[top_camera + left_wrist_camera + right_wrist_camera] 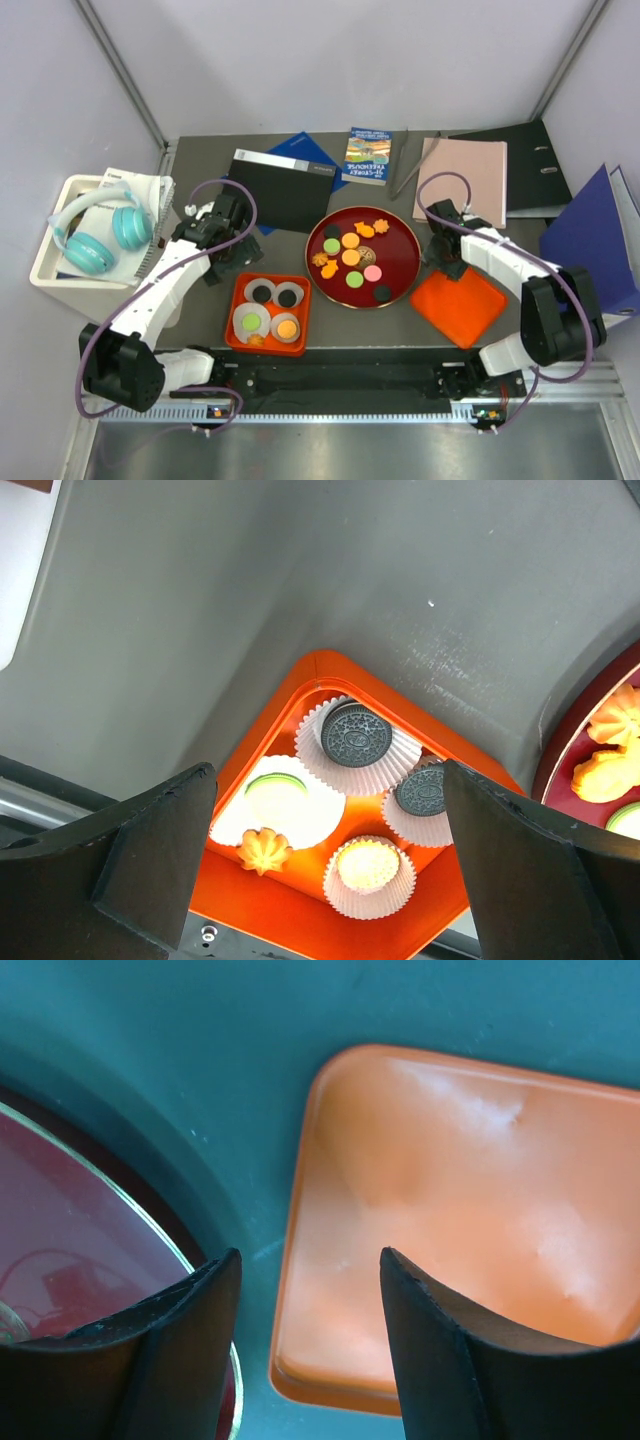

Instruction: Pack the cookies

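Several cookies point(351, 257), round discs in black, green, orange and pink plus orange flower shapes, lie on a round red plate point(400, 240). An orange box point(270, 277) in front left holds white paper cups with two black cookies point(355, 737), a green one point(275, 781) and an orange one point(366, 865); an orange flower cookie point(264, 850) lies loose in it. My left gripper point(225, 264) is open and empty above the box's far edge point(327, 770). My right gripper point(446, 262) is open and empty point(310, 1255) over the left edge of the orange lid point(460, 1210), beside the plate point(70, 1220).
The orange lid point(458, 305) lies right of the plate. Behind are a black folder point(282, 187), a blue book point(367, 155), a pink folder point(462, 180) and a black binder point(525, 165). A blue binder point(592, 240) stands at right. A white box with teal headphones point(95, 238) is at left.
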